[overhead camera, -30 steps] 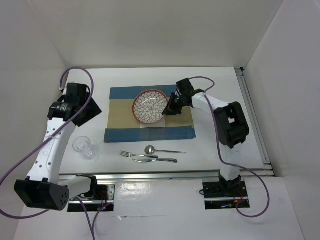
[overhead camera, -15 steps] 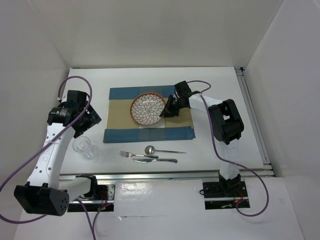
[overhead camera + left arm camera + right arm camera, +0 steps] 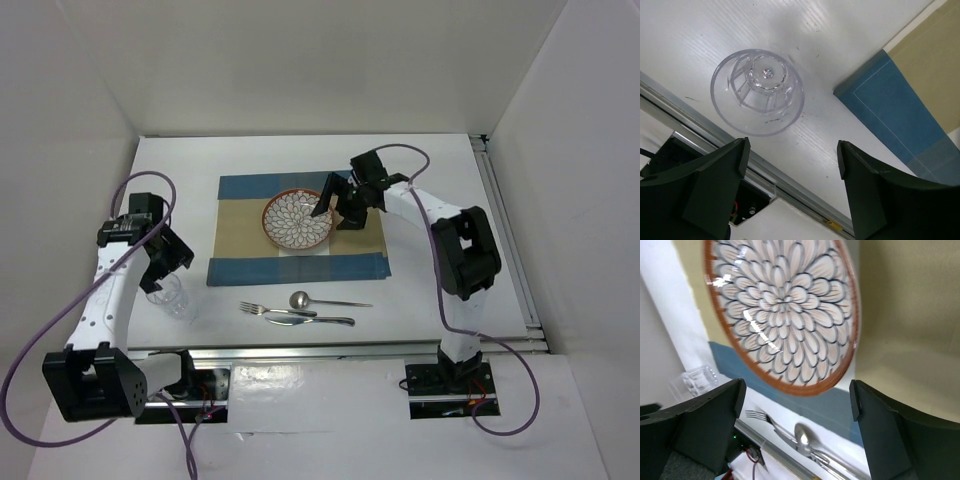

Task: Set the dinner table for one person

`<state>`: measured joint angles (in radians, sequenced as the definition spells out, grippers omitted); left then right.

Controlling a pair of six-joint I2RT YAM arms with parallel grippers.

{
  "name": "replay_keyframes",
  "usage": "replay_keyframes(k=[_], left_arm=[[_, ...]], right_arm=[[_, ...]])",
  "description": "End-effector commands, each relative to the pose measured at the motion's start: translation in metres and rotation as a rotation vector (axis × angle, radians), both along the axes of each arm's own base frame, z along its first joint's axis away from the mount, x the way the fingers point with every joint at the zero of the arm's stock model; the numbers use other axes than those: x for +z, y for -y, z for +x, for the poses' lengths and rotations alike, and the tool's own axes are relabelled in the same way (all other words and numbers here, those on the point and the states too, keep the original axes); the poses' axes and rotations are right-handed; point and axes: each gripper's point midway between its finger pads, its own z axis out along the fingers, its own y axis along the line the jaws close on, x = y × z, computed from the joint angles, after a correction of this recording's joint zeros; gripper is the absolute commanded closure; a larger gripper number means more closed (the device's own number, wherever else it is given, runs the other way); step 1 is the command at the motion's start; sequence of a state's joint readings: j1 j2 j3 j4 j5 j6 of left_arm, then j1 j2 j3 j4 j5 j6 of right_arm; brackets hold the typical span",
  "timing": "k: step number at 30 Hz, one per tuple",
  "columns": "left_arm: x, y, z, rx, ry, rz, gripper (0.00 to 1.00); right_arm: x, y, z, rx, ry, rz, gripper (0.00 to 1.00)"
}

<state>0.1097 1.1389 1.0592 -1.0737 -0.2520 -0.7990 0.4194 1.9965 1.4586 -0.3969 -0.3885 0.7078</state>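
Note:
A round plate (image 3: 295, 220) with a brown rim and petal pattern lies on the blue-and-tan placemat (image 3: 298, 262) on the white dinner table (image 3: 440, 180). My right gripper (image 3: 338, 208) hovers open at the plate's right edge; in its wrist view the plate (image 3: 782, 315) sits just beyond the spread fingers (image 3: 715, 415), untouched. A clear glass (image 3: 172, 297) stands left of the mat. My left gripper (image 3: 166, 266) hangs open above it; the glass (image 3: 757, 91) shows ahead of the empty jaws. A fork (image 3: 262, 309), spoon (image 3: 300, 299) and knife (image 3: 312, 321) lie near the front edge.
An aluminium rail (image 3: 330, 347) runs along the table's near edge, another (image 3: 505, 230) along the right side. White walls enclose the table on three sides. The cutlery (image 3: 805, 436) lies between the mat and the near rail.
My right gripper has opened and let go of the plate, which now lies on the mat. My left arm has swung toward the near edge, over the glass.

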Motion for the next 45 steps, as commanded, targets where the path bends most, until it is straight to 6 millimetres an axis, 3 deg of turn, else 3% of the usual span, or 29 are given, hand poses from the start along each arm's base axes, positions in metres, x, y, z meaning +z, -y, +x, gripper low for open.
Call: replay_keyframes(k=[1,7,13,18,22,23,25,31,34,39,44,45], left_arm=[[-0.012,-0.001,0.011,-0.050,-0.017,-0.005,0.13],[-0.034,-0.005,0.018,-0.020,-0.025,0.010,0.20],[-0.052,-0.009,0.022,0.015,-0.046,0.019,0.29],[-0.062,-0.005,0.025,0.016,-0.067,-0.008,0.53],[-0.053,-0.006,0.033,0.000,-0.041,0.001,0.73],[-0.053,-0.006,0.032,-0.010,-0.044,0.004,0.86],[-0.045,-0.007,0.037,-0.010,-0.027,0.006,1.00],[-0.001,-0.005,0.054,-0.113,0.084,0.035,1.00],[0.016,0.011,0.066,-0.225,0.118,0.039,1.00],[0.057,0.069,0.101,-0.431,0.191,0.014,1.00],[0.073,0.115,0.126,-0.562,0.210,0.015,1.00],[0.081,0.131,0.130,-0.602,0.234,0.011,1.00]], right_arm=[[0.054,0.006,0.001,-0.006,0.130,-0.014,0.02],[0.082,0.014,-0.009,-0.015,0.190,-0.009,0.01],[0.090,0.025,-0.018,-0.032,0.190,-0.019,0.01],[0.095,0.039,-0.020,-0.057,0.200,-0.038,0.01],[0.105,0.046,-0.023,-0.069,0.215,-0.032,0.01],[0.105,0.049,-0.021,-0.078,0.215,-0.033,0.01],[0.109,0.055,-0.020,-0.094,0.220,-0.040,0.01],[0.117,0.068,-0.020,-0.121,0.240,-0.056,0.01],[0.119,0.074,-0.019,-0.138,0.241,-0.067,0.01],[0.120,0.090,-0.020,-0.172,0.238,-0.103,0.01],[0.129,0.108,-0.024,-0.217,0.248,-0.120,0.01],[0.130,0.116,-0.026,-0.235,0.248,-0.129,0.01]])
